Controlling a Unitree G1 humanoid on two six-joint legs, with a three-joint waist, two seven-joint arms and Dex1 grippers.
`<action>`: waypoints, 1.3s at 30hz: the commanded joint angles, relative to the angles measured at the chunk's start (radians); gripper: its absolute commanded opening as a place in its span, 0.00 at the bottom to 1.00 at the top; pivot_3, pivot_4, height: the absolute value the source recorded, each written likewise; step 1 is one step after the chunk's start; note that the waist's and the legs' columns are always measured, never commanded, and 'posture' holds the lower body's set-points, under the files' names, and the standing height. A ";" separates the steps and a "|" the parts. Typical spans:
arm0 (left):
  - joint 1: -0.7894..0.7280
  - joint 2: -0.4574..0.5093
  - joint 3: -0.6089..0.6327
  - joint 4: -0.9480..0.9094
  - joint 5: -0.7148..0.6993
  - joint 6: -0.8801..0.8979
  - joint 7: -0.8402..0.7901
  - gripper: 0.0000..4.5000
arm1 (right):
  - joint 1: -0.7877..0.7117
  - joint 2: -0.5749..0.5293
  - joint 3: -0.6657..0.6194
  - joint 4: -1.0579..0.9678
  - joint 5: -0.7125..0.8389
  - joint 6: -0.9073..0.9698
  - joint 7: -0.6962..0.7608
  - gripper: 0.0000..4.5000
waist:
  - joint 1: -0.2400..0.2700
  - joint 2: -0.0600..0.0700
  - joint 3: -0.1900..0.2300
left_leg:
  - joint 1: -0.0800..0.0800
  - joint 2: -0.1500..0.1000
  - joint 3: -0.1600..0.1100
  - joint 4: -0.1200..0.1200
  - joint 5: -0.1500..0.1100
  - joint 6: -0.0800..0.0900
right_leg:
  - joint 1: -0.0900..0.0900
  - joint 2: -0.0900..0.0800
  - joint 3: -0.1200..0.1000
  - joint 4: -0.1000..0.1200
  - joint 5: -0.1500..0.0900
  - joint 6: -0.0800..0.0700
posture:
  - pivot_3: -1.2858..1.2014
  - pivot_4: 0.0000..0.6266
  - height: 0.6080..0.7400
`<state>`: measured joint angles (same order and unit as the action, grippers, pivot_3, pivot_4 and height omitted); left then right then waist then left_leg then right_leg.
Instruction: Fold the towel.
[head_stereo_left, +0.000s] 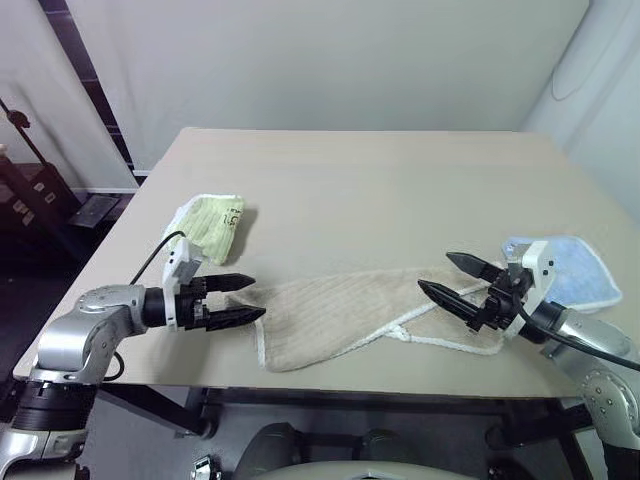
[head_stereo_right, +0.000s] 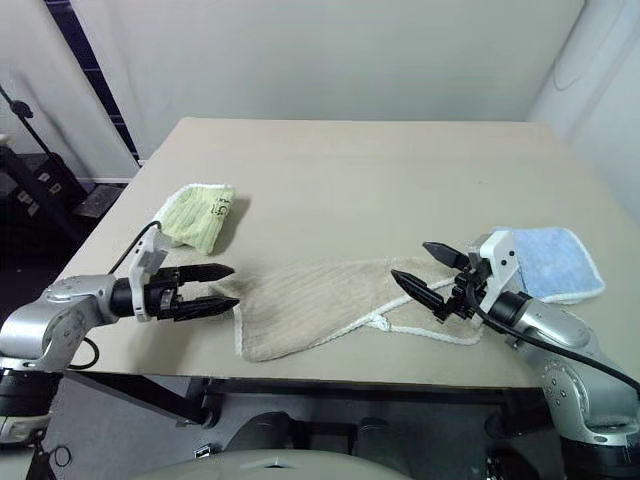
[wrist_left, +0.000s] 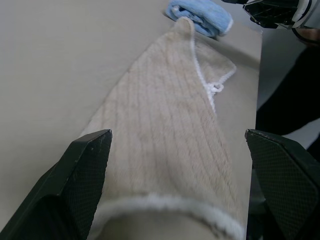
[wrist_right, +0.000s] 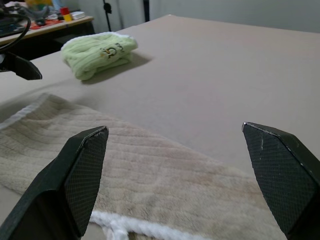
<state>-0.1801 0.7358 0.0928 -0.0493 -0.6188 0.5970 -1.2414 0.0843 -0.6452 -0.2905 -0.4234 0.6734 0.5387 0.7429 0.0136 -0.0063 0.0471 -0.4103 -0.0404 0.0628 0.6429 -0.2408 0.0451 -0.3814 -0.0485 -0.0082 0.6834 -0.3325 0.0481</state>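
The beige towel (head_stereo_left: 345, 310) lies rumpled along the table's near edge, with white stitched edging and a small white loop (head_stereo_left: 399, 328) toward its right side. My left gripper (head_stereo_left: 240, 299) hovers just off the towel's left end, open, its fingers pointing right with nothing between them. My right gripper (head_stereo_left: 445, 277) is open above the towel's right end, pointing left, and it holds nothing. In the left wrist view the towel (wrist_left: 165, 140) stretches away between the fingers. The right wrist view has the towel (wrist_right: 150, 175) lying below the spread fingers.
A folded light green towel (head_stereo_left: 212, 222) sits at the left of the table (head_stereo_left: 370, 190). A folded light blue towel (head_stereo_left: 570, 270) lies at the right, just behind my right gripper. The table's near edge runs close under the beige towel.
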 joint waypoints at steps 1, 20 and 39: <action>-0.064 0.006 -0.007 0.039 0.021 -0.045 -0.024 1.00 | -0.038 0.003 -0.006 0.011 0.011 -0.012 0.004 0.99 | 0.001 0.000 0.000 | 0.000 0.000 0.000 0.000 0.000 0.000 | 0.000 0.000 0.000 0.000 0.000 0.000 | 0.52 0.00 0.85; -0.031 -0.050 -0.030 0.100 0.060 -0.191 -0.080 1.00 | -0.183 -0.105 0.008 0.390 -0.223 0.085 -0.118 0.99 | -0.006 0.000 0.000 | 0.000 0.000 0.016 -0.006 -0.001 0.003 | -0.007 -0.015 -0.005 -0.002 0.003 0.002 | 0.52 0.00 0.85; -0.047 -0.106 -0.037 0.283 0.141 -0.350 -0.119 1.00 | -0.271 -0.123 -0.045 0.714 -0.339 -0.194 -0.096 0.99 | -0.028 0.001 -0.001 | 0.000 0.001 0.017 -0.007 -0.001 0.003 | -0.005 -0.015 -0.005 -0.001 0.005 0.005 | 0.52 0.00 0.85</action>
<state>-0.2114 0.6243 0.0499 0.2321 -0.4835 0.2710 -1.3517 -0.1891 -0.7364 -0.3043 0.3230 0.3363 0.3813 0.6198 -0.0141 -0.0053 0.0459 -0.4106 -0.0398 0.0799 0.6361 -0.2417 0.0480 -0.3869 -0.0635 -0.0134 0.6820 -0.3274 0.0534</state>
